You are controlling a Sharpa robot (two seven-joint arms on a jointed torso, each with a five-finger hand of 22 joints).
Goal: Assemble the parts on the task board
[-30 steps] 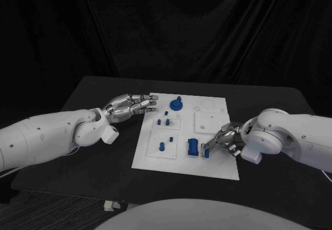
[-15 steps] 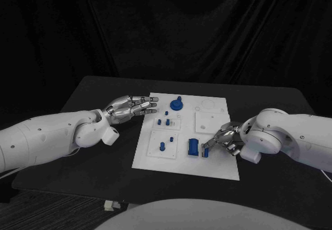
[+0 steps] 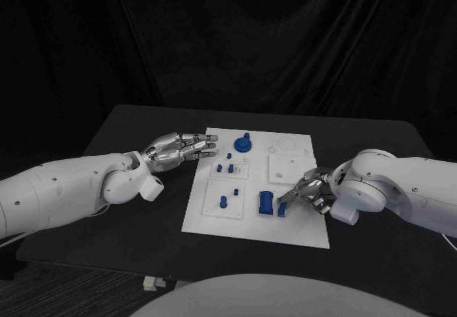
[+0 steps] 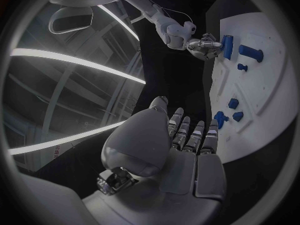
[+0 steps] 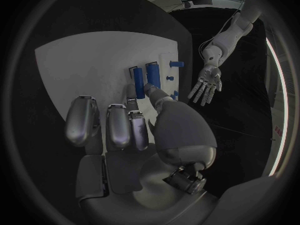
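Evidently the small blue part (image 3: pixel 282 211) by the task board (image 3: pixel 286 231)'s near edge is light, rigid plastic, best pinched across its narrow sides, where the right robot hand (image 3: pixel 310 193) touches it, grip uncertain; the left robot hand (image 3: pixel 178 149) hovers open.

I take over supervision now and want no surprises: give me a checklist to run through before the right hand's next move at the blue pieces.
1. Right hand at the near blue pieces: ok, fingertips at the small block beside the tall one.
2. Firm grip on that block: cannot tell, contact is hidden.
3. Left hand clear of the parts: ok, it hovers open at the task board's left edge.
4. Task board flat on the table: ok.
5. Far blue knob unobstructed: ok.
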